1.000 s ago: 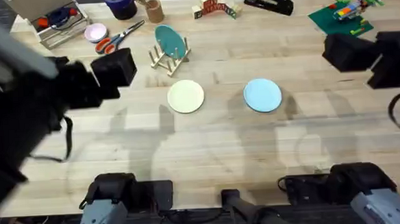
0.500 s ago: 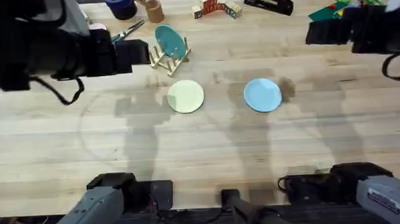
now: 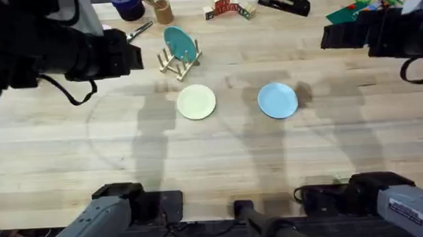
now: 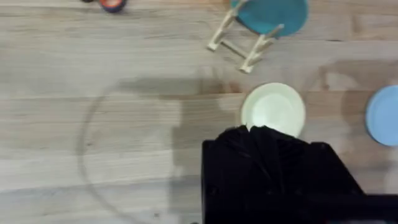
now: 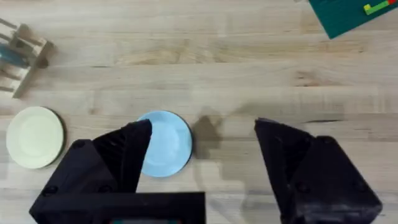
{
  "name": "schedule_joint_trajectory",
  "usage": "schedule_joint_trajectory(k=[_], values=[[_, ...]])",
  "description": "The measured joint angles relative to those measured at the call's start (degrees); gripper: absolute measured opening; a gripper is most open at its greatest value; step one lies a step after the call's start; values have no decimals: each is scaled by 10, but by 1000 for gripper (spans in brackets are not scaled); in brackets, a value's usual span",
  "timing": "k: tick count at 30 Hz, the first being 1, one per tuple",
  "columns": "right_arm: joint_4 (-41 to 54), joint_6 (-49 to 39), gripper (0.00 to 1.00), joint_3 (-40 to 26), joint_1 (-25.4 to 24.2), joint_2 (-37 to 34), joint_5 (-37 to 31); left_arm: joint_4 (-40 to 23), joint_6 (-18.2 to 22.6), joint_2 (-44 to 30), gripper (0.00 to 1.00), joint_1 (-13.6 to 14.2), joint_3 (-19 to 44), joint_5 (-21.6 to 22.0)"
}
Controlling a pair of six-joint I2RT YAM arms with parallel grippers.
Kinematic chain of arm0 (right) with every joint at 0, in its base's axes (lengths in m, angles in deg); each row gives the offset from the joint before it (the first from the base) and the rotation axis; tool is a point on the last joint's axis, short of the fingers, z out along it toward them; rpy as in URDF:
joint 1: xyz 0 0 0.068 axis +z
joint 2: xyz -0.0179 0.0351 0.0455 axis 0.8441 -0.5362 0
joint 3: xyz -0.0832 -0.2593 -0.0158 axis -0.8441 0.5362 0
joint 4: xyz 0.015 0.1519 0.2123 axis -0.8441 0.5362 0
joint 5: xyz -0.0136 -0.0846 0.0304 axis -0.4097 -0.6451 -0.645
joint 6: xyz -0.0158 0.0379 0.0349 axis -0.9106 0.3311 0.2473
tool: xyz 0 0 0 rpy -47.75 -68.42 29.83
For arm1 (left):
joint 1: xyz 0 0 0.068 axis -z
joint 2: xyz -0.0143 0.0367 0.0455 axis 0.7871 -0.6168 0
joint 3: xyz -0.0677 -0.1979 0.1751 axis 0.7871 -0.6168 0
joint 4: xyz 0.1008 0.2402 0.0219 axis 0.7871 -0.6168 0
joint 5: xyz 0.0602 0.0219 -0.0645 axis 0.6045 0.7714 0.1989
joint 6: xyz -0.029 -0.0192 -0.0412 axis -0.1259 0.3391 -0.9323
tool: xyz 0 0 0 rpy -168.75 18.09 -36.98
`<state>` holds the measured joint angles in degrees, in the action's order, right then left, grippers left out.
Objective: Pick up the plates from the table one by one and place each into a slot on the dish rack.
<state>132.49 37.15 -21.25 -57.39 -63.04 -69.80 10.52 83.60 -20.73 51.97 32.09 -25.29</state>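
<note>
A pale yellow plate (image 3: 196,102) (image 4: 273,110) (image 5: 34,137) and a light blue plate (image 3: 277,100) (image 5: 166,143) (image 4: 384,116) lie flat side by side on the wooden table (image 3: 221,161). Behind the yellow plate stands the dish rack (image 3: 178,61) (image 4: 244,46), with a darker teal plate (image 3: 179,42) (image 4: 272,14) upright in one slot. My left gripper (image 3: 131,57) (image 4: 252,132) hovers left of the rack, shut and holding nothing. My right gripper (image 3: 332,36) (image 5: 204,127) hangs high to the right of the blue plate, open and holding nothing.
Along the far edge are scissors (image 3: 138,29), a round wooden cup (image 3: 164,11), toy blocks (image 3: 227,5), a black stapler (image 3: 284,0) and a green brick plate (image 3: 358,13) (image 5: 348,14). Bare wood stretches in front of both plates.
Both arms have come down a little and swung toward the far side. The left gripper came in beside the rack, then drew back slightly left. The plates have not moved.
</note>
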Motion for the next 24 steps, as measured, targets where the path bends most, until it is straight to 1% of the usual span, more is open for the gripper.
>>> schedule_joint_trajectory(k=[2,4,8,11,14,16,19,22,24], values=[[0,0,996,0,0,0,0,0,4,0,41,-6,0,-37],[0,0,995,0,0,0,0,0,11,0,41,-22,0,-86],[0,0,995,0,0,0,0,3,28,0,42,-71,-5,-198],[0,0,995,0,0,0,0,28,41,-1,42,-103,-37,-284],[0,0,995,0,0,0,0,74,49,-15,43,-119,-91,-356],[0,0,996,0,0,0,0,100,52,-31,43,-124,-126,-387],[0,0,995,0,0,0,0,147,54,-55,42,-126,-174,-416],[0,0,996,0,0,0,0,193,55,-72,41,-126,-207,-441],[0,0,996,0,0,0,0,210,55,-83,41,-126,-220,-453]])
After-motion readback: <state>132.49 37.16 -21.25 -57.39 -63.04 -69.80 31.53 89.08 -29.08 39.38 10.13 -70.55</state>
